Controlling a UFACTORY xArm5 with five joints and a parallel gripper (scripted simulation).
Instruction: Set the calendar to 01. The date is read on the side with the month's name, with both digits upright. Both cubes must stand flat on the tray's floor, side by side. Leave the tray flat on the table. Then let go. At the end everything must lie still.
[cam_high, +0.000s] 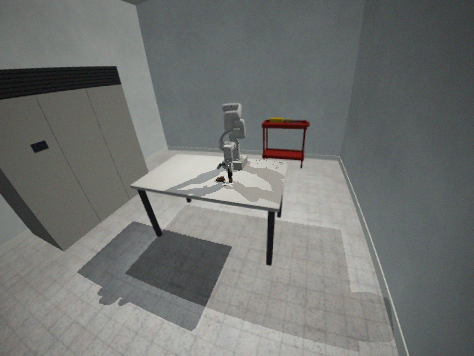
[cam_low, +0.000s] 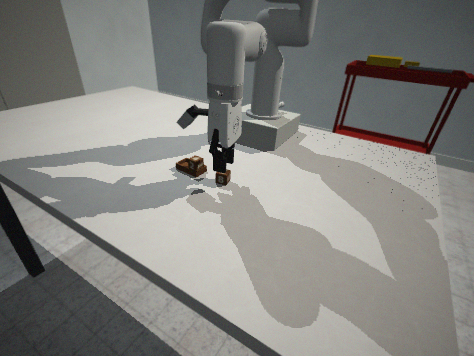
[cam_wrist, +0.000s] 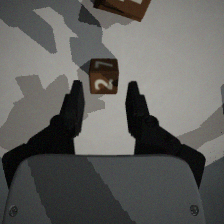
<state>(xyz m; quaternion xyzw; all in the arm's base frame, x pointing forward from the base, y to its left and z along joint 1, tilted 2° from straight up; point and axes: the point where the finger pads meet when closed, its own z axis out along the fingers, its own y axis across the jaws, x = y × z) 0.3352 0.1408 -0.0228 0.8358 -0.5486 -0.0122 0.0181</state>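
Gripper poised over a loose cube, date still unset

Gripper (cam_high: 229, 175) (cam_low: 221, 167) (cam_wrist: 105, 92) fingers stand partway apart, pointing down, with nothing held between them. Just ahead of the fingertips in the wrist view, roughly in line with the gap, a loose brown cube (cam_high: 230, 180) (cam_low: 222, 177) (cam_wrist: 104, 76) rests on the white surface (cam_high: 165, 172) (cam_low: 150, 210) (cam_wrist: 175, 55). That view shows a 2 and a 7 on it, both turned sideways; the exterior view shows an 8.

Beyond it, near but apart, lies the brown tray (cam_high: 218, 179) (cam_low: 184, 167), with the other cube (cam_high: 222, 178) (cam_low: 195, 164) in it, bearing a 2. Whether that cube sits flat, I cannot tell.

Behind them stands the arm's pale base (cam_high: 242, 163) (cam_low: 282, 135). Farther off, a red cart (cam_high: 286, 124) (cam_low: 400, 71) carries yellow items.
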